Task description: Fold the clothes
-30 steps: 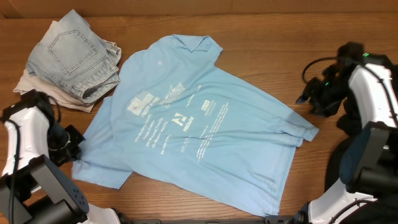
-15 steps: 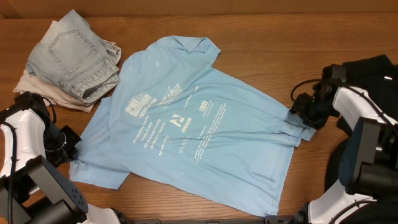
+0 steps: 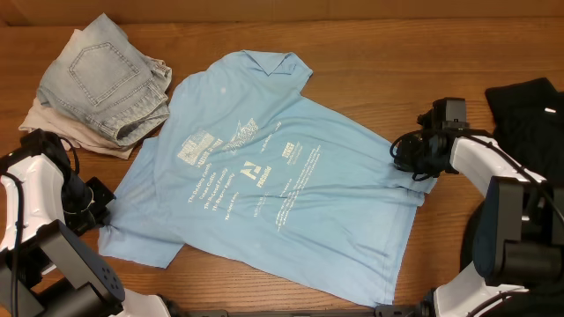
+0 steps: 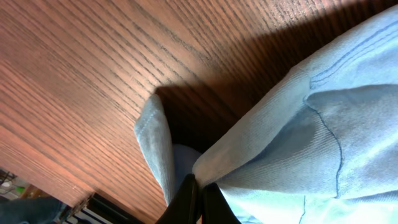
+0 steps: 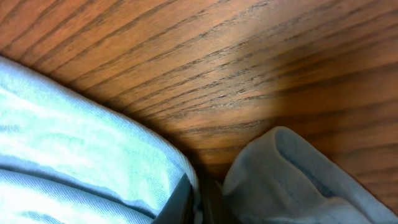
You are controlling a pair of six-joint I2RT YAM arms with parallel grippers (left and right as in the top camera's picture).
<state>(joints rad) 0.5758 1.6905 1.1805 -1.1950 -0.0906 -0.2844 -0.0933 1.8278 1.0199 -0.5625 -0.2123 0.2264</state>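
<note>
Shorts (image 3: 107,77) overhead only, T-shirt (image 3: 291,114) throughout

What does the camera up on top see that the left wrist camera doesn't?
Only the overhead view shows the denim shorts, the beige cloth under them, the black garment, the white lettering and the right fingers. Only the left wrist view shows, close up, the left fingers pinched shut on a hem. Both show the blue T-shirt and the wooden table.
</note>
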